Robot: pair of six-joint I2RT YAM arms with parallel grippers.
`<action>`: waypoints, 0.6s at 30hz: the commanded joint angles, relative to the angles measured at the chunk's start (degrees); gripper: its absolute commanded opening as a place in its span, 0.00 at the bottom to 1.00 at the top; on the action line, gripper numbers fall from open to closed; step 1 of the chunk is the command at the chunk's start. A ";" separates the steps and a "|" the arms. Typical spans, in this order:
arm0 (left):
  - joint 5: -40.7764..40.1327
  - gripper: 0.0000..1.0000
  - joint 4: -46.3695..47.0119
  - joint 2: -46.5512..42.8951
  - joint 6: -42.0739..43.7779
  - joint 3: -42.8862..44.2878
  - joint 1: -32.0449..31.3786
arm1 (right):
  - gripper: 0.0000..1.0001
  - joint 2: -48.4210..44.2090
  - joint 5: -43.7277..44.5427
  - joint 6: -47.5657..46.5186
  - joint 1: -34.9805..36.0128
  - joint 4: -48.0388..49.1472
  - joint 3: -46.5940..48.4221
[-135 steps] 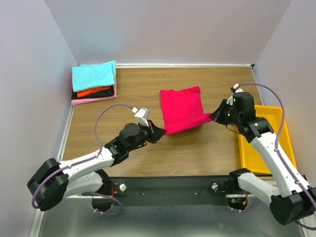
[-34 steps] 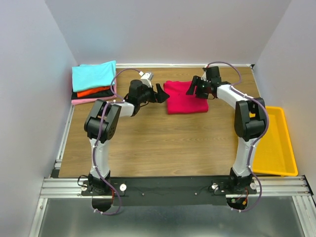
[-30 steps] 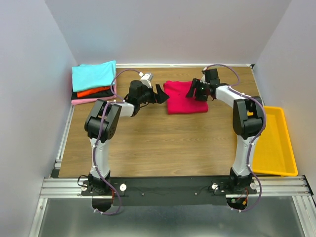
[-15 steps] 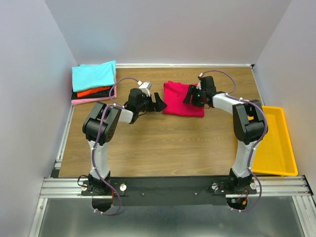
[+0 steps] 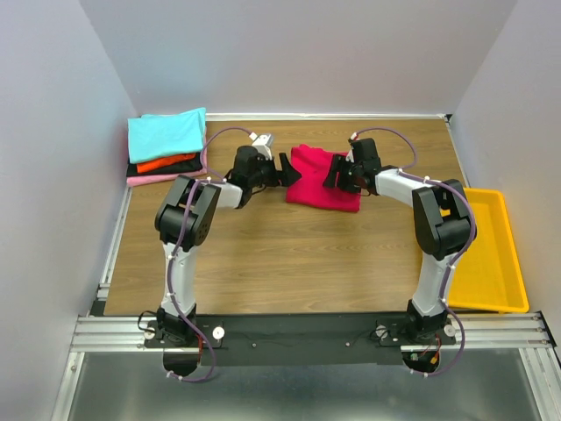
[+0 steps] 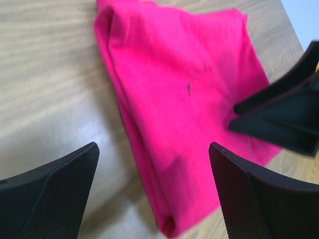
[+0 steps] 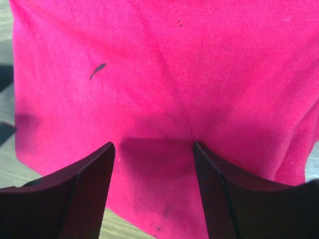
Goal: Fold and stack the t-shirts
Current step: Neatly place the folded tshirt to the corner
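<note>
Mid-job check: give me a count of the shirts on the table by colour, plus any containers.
crimson shirt: 1
cyan shirt: 1
orange-red shirt: 1
black shirt: 1
pink shirt: 1
yellow bin: 1
Total: 6 things, 5 shirts and 1 bin

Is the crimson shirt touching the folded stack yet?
Apart. The top view shows a stretch of table between the crimson shirt and the folded stack.
</note>
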 commanded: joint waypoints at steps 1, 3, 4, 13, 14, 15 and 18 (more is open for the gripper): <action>-0.01 0.98 -5.06 3.02 1.67 5.19 -1.07 | 0.71 4.21 1.31 0.25 0.54 -8.56 -2.34; -1.32 0.98 -7.35 3.99 2.64 7.99 -1.68 | 0.71 4.04 1.22 0.25 0.63 -8.56 -2.34; -1.07 0.99 -7.97 4.69 2.82 8.62 -1.77 | 0.71 4.03 0.96 0.16 0.63 -8.56 -2.25; -3.09 0.98 -16.67 7.85 3.34 15.83 -3.18 | 0.71 3.24 0.25 0.16 0.63 -8.56 -2.34; -3.00 0.98 -18.25 8.30 3.26 16.62 -3.44 | 0.71 3.16 0.16 0.16 0.63 -8.56 -2.25; -2.57 0.98 -18.96 9.00 3.43 18.02 -3.53 | 0.71 3.16 -0.01 0.16 0.63 -8.56 -2.34; -1.60 0.98 -21.68 10.14 3.35 20.83 -3.71 | 0.71 2.89 -0.19 0.16 0.63 -8.47 -2.69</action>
